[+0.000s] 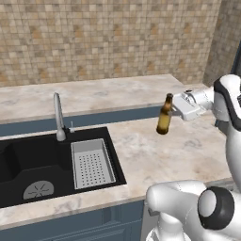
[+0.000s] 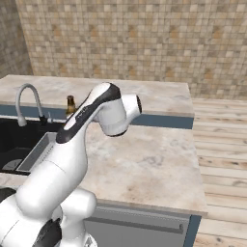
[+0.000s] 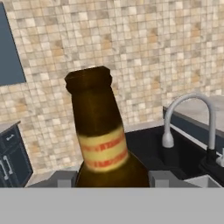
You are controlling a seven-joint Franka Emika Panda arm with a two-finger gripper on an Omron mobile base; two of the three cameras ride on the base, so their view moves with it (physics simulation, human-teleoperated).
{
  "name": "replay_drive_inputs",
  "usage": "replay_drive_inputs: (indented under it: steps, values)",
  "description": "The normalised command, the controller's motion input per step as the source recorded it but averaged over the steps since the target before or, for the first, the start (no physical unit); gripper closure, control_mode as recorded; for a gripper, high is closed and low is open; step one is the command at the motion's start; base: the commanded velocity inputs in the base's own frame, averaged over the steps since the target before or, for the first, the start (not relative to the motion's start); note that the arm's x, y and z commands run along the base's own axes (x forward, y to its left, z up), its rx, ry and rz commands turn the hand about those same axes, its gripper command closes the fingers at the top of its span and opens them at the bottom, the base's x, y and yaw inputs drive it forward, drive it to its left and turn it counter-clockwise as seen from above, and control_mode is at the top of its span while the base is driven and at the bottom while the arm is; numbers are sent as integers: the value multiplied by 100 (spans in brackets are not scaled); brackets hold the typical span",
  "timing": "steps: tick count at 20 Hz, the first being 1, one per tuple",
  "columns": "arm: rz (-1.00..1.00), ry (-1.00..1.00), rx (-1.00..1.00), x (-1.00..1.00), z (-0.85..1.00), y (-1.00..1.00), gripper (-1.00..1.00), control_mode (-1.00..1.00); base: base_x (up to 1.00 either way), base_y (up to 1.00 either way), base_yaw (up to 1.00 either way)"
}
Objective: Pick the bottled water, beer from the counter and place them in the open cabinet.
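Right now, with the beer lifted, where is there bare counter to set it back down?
The pincer holds the beer above the counter. Bare stone lies below it, from the sink with its drain tray to the counter's right end. The back strip behind the faucet is bare too. Crowded only at the sink.

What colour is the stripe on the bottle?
The beer label is yellowish with red stripes, clearest in the hand view.

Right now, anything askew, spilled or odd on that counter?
Nothing spilled or damaged. The beer is off the counter, held in the air in the claw and tilted, its base swung toward the sink. That fits a carry rather than a fault.
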Motion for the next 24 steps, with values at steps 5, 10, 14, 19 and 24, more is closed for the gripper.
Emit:
replay_drive_inputs:
  steps: [5, 10, 14, 19, 24]
  values:
    - [0, 0, -1, -97, 68, 0, 100, -100, 0, 0, 0]
    - [-1, 0, -5, -57, 33, 0, 100, -100, 0, 0, 0]
    - [0, 0, -1, -11, 12, 2, 100, -100, 0, 0, 0]
    - [0, 0, 0, 0, 0, 0, 100, -100, 0, 0, 0]
    - [0, 0, 0, 0, 0, 0, 100, -100, 0, 0, 0]
